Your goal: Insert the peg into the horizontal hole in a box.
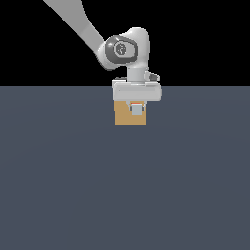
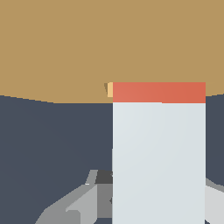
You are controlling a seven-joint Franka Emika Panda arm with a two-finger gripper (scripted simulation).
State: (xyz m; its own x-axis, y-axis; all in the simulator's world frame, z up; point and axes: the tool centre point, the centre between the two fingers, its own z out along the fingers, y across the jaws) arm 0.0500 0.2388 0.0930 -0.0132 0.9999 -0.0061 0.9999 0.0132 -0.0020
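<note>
The tan box stands on the dark floor just under the arm's wrist. My gripper hangs in front of its face, shut on the peg, whose white end faces the exterior camera. In the wrist view the peg runs from the fingers to the box. Only a short strip of its brick-red end shows where it meets the box's face. A sliver of the hole's edge shows beside the red end; the rest of the hole is hidden by the peg.
The dark grey-blue floor stretches around the box. The white arm comes down from the exterior view's upper left.
</note>
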